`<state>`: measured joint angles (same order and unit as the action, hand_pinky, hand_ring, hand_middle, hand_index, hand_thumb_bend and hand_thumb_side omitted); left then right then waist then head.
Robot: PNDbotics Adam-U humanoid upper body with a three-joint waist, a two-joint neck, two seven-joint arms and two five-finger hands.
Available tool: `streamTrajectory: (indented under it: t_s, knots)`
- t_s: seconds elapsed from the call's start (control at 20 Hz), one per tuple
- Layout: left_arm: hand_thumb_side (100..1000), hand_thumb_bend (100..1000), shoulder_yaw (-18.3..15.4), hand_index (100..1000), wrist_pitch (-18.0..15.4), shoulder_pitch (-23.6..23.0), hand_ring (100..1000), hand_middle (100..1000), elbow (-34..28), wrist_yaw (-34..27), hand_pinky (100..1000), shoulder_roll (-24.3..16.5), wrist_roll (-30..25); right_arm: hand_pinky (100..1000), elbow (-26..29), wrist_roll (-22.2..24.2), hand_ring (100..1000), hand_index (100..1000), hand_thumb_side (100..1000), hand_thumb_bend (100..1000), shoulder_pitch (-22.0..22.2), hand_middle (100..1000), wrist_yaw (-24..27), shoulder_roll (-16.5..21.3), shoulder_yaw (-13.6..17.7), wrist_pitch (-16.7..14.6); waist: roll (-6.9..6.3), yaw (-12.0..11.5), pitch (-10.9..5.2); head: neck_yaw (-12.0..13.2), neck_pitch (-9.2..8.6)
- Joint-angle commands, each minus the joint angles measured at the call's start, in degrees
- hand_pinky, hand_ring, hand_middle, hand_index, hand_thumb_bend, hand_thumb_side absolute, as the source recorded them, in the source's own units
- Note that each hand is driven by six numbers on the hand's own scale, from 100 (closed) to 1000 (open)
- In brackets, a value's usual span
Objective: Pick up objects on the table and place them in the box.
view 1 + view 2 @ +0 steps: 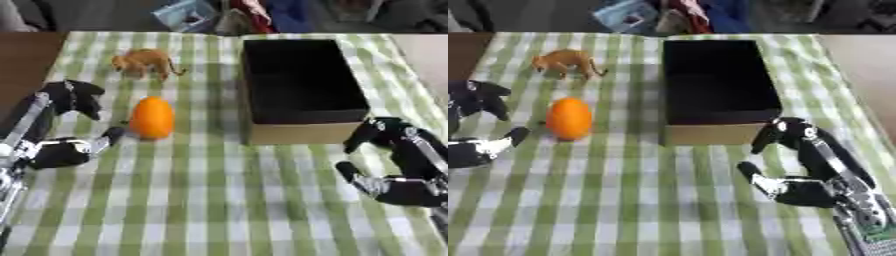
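Note:
An orange egg-shaped object (152, 117) stands on the green checked tablecloth, left of the box. Behind it, further back, stands an orange toy animal (144, 62). The box (299, 85) is black inside with brown cardboard walls, and nothing shows in it. My left hand (66, 125) is open just left of the orange object, thumb tip close to its lower side and fingers spread above, not touching it. My right hand (807, 160) is open in front of the box's near right corner, holding nothing.
The checked tablecloth (219, 200) stretches toward me in front of the box and objects. Bare brown table (22, 60) shows at the far left. Cluttered items (188, 14) lie beyond the table's far edge.

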<state>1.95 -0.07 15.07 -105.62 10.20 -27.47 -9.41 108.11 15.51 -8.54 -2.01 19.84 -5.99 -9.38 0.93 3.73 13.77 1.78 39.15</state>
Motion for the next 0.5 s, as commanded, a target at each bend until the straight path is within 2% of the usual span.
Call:
streamTrajectory:
  t_s: [0.05, 0.5]
  knots:
    - [131, 548, 0.73, 736, 0.67, 1.89, 524, 506, 0.42, 2.55, 629, -3.32, -0.52, 669, 1.17, 0.12, 543, 567, 100, 370, -0.33, 512, -0.23, 0.64, 0.41, -0.06, -0.12, 0.14, -1.04, -0.22, -0.62]
    - [149, 603, 4.24, 768, 0.09, 8.28, 556, 541, 8.00, 10.56, 650, -5.96, -5.54, 669, 1.07, 0.43, 542, 567, 100, 366, -0.26, 512, -0.08, 0.67, 0.14, -0.07, -0.21, 0.95, -1.25, -0.04, -0.89]
